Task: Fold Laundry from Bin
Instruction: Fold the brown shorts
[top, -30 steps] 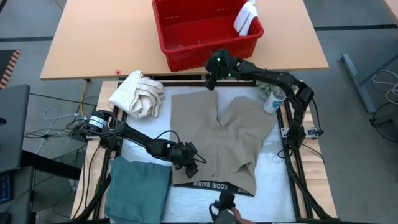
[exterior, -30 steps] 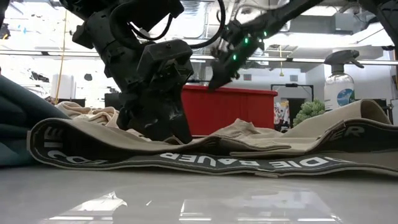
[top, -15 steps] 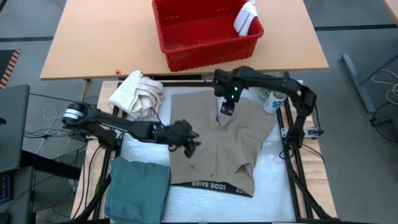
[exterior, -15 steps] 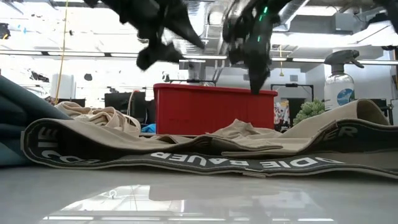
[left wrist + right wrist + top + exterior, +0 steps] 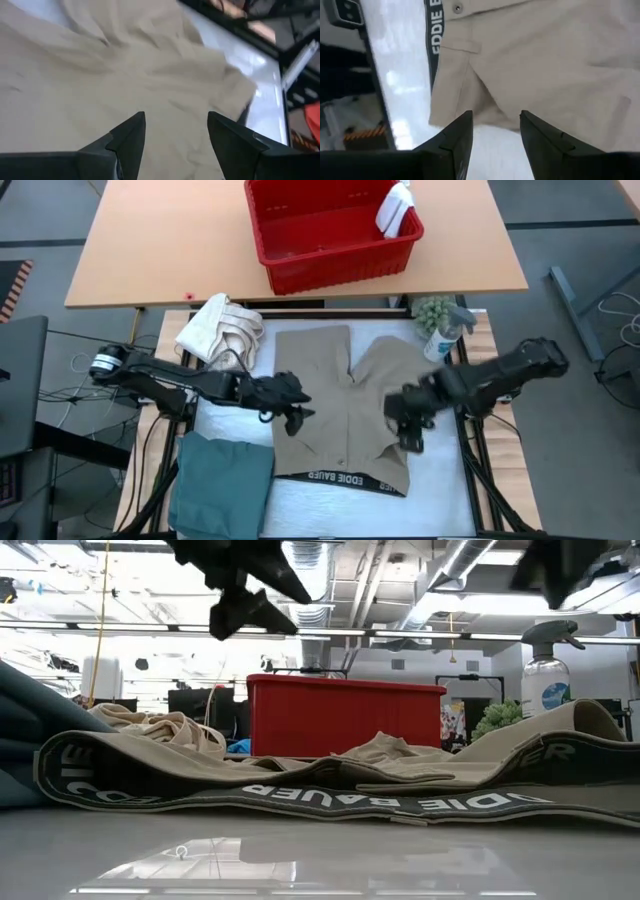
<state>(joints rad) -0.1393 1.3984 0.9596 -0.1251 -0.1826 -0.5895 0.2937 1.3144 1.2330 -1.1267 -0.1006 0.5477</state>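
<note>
Left gripper (image 5: pixel 293 408) hovers over the left half of the tan khaki trousers (image 5: pixel 345 415), fingers parted with nothing between them; the left wrist view shows only tan cloth under the two open fingers (image 5: pixel 131 134). Right gripper (image 5: pixel 408 423) hangs over the trousers' right edge near the waistband (image 5: pixel 345 477), jaws also spread and empty; its wrist view shows the fabric's folded edge and bare white table past the fingertips. Key relation: trousers lie flat on the white work table (image 5: pixel 440 480), long axis running 12 to 6 in the high view, waistband at 6, legs toward 12. Cloth sits directly below the left gripper and extends toward 3; from the right gripper it lies toward 9, edge just beneath. Both arms are about equally near, one per side, so a two-sided pinch for a fold looks likely, though that is a guess. Left arm reaches in raised from 9, stretched nearly straight; right arm comes in from 3, elbow out past the table edge. In the low view the left gripper is raised well above the cloth. Other laundry: teal-green garment (image 5: pixel 222 477) folded at 7, small white cloth (image 5: pixel 396 210) on the corner of the red bin (image 5: pixel 330 252) at 12. Cream bundled cloth (image 5: pixel 222 330) at 10, spray bottle (image 5: pixel 443 338) at 2.
</note>
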